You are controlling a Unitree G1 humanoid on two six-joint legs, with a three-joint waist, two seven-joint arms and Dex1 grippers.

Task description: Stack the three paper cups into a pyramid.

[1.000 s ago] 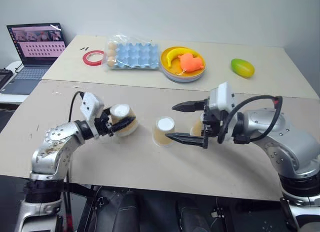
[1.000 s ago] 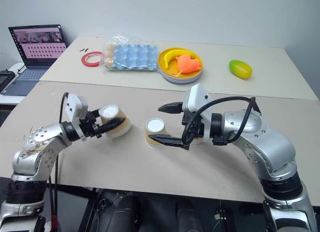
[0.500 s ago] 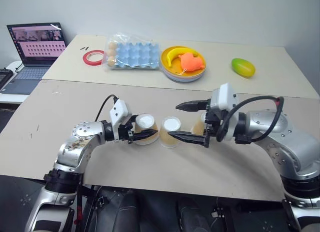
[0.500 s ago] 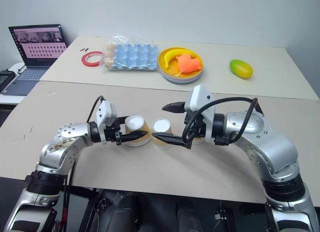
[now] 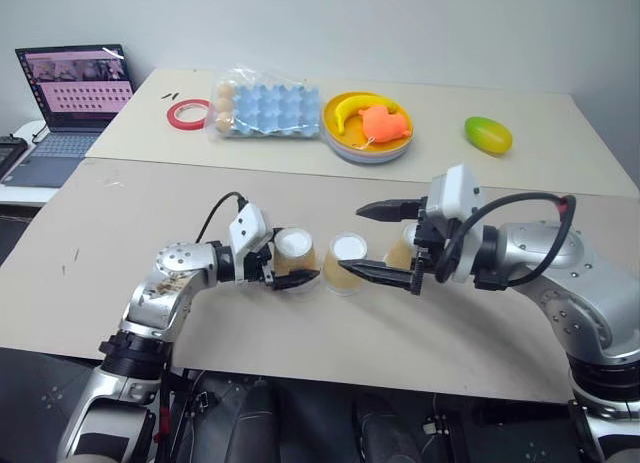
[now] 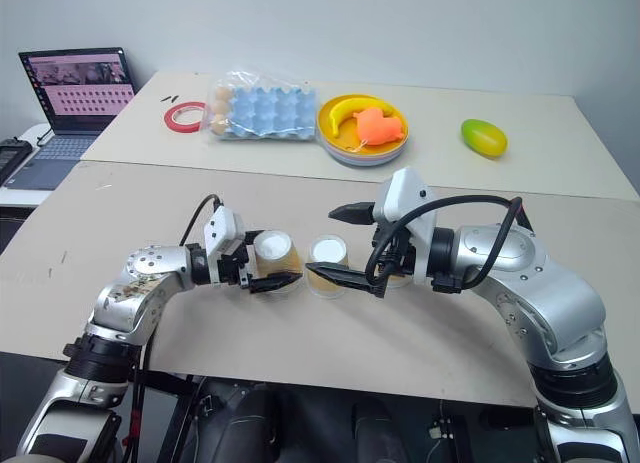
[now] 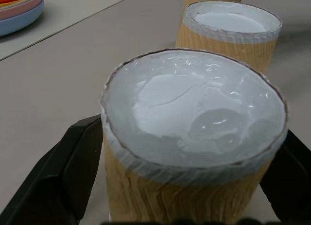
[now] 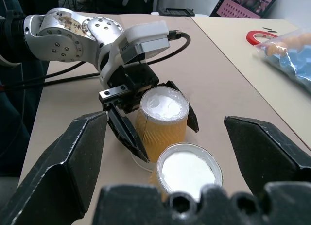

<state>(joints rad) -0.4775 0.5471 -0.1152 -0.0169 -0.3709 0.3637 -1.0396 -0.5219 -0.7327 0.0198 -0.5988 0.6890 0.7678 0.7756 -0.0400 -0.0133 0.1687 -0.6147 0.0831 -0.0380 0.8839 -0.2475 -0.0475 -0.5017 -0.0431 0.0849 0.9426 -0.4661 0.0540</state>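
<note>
**Two cups side by side, third behind the right gripper**

The left paper cup (image 5: 295, 258) stands upside down on the tan table (image 5: 130, 233), white base up, just beside the middle paper cup (image 5: 346, 263), which is also inverted. The two look to be touching or very nearly so; the views do not settle which. A third paper cup (image 5: 402, 251) stands just past the middle one, partly hidden by the right gripper.

The left gripper (image 5: 292, 266) sits around the left cup, its black fingers (image 7: 63, 176) spread apart, one on each side of the ribbed wall with a little gap showing. The right gripper (image 5: 388, 241) hangs above the table with its fingers wide apart, the lower one near the middle cup and the upper one well above it, holding nothing.

On the far table (image 5: 560, 143) lie a red tape roll (image 5: 187, 114), a blue egg tray in a clear bag (image 5: 265, 110), a stack of plates (image 5: 345, 151) bearing a banana (image 5: 347, 110) and an orange toy (image 5: 384, 125), and a green-yellow mango (image 5: 487, 135). An open laptop (image 5: 62, 108) sits at the far left.
</note>
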